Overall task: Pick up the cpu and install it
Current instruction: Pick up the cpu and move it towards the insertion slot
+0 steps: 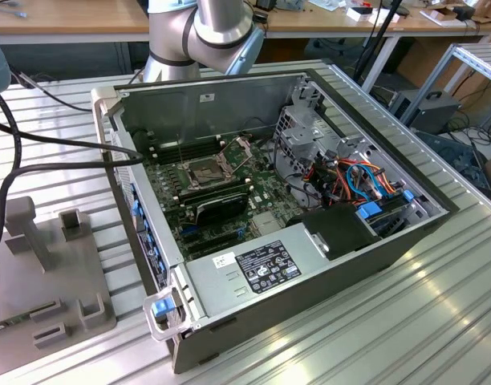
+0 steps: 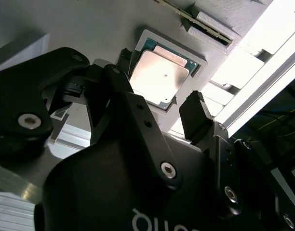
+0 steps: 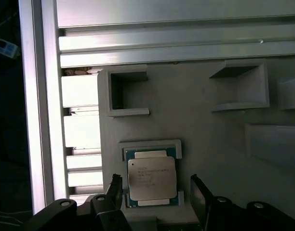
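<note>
- Here, your pincer (image 3: 157, 196) hangs released, a finger on either side of the cpu (image 3: 151, 179), clear of it.
- The cpu lies flat in the grey holder (image 3: 152, 143), whose rim likely keeps it square for grasping.

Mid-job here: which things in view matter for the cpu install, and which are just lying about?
Job: cpu, seated in grey holder; end effector, open, straddling it; socket in computer case.
Lying about: power supply; drive cage; coloured cables.

Bright washed-out glare on cpu (image 2: 159, 77)
</note>
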### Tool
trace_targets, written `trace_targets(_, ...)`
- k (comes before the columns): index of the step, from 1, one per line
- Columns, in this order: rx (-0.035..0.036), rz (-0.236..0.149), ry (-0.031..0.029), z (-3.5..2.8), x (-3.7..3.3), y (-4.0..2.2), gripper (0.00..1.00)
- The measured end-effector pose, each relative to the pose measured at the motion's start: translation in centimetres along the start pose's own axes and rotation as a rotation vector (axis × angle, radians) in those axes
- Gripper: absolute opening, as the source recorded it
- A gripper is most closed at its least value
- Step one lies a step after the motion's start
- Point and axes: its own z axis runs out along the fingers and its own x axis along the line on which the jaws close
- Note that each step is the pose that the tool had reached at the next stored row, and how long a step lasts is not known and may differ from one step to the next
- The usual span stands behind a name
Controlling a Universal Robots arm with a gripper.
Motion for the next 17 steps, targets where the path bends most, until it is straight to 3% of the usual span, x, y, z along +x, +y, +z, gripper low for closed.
trace_targets(10,0.0,-0.015,0.0005,0.22,0.0,0.15,0.67)
trace_targets(17,-0.0001,-0.02,0.0006,0.86,0.02,0.18,0.67)
